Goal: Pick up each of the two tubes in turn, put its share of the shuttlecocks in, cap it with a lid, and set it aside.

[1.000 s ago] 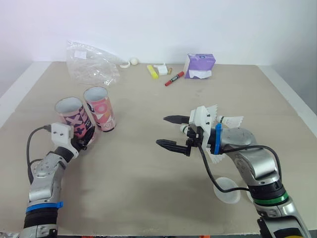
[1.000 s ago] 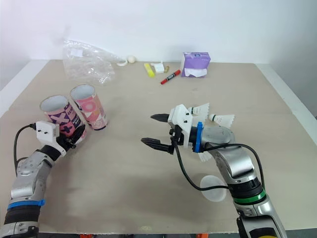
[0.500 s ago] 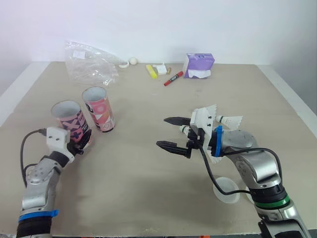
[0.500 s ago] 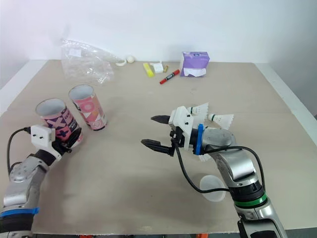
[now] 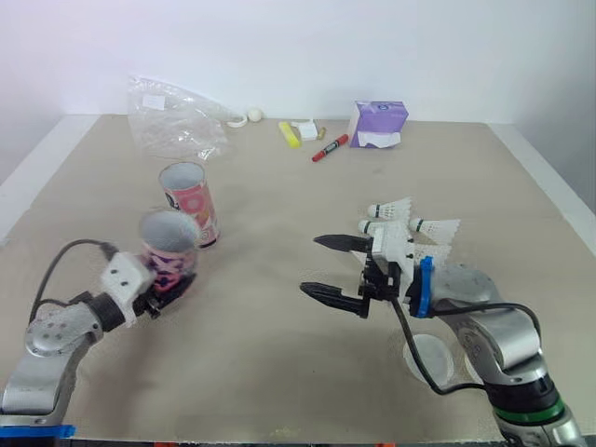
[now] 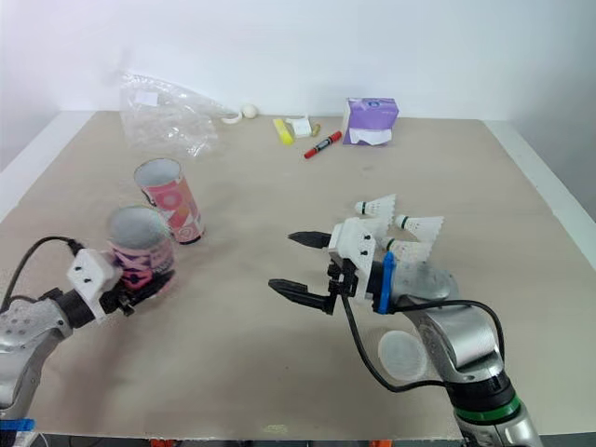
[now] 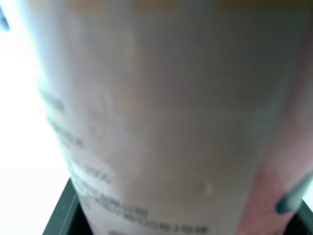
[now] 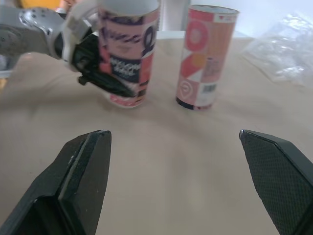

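We see the left gripper (image 5: 156, 287) clamped low on the purple tube (image 5: 169, 247), near the pink tube (image 5: 189, 201). The right gripper (image 5: 311, 264) gapes empty, shuttlecocks (image 5: 412, 220) behind it. Risk: so low a grip may let the tube tip.

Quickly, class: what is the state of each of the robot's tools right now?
Left tool: closed on the purple-patterned tube.
Right tool: open, holding nothing.
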Controlling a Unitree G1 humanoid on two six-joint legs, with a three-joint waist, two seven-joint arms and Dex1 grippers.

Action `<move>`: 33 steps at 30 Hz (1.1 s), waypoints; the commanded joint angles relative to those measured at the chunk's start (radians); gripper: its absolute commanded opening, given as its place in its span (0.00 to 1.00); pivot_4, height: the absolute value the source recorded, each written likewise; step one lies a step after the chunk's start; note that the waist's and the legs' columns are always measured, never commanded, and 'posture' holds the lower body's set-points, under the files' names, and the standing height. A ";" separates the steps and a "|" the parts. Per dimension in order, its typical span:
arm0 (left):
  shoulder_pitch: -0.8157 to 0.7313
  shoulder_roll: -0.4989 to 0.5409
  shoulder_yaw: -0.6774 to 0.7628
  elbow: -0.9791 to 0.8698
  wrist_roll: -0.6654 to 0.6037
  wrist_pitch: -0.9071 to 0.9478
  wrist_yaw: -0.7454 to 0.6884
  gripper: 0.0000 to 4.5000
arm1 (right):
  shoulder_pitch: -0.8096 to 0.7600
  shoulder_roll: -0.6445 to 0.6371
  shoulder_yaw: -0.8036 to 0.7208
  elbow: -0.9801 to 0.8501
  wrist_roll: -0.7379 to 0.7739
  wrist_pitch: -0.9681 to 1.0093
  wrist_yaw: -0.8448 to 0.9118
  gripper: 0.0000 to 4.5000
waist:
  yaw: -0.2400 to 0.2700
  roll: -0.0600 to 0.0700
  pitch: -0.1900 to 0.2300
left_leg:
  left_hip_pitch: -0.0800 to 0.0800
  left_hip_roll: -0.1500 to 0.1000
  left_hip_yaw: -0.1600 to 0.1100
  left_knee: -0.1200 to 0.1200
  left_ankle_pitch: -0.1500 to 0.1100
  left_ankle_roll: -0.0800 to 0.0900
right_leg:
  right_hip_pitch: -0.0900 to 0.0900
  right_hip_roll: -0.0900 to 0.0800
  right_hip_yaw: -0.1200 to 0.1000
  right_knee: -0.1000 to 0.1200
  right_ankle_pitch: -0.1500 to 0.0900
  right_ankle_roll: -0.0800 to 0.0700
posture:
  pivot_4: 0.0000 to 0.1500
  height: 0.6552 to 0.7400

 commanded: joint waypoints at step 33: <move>-0.618 -0.109 -0.591 0.009 0.287 0.506 -0.271 0.53 | 0.688 0.027 -0.627 -0.495 0.408 0.293 -0.590 1.00 | 0.025 0.007 -0.005 | 0.002 -0.003 -0.001 0.006 0.000 0.003 | 0.007 0.008 0.008 0.000 -0.008 0.017 | 1.00 1.00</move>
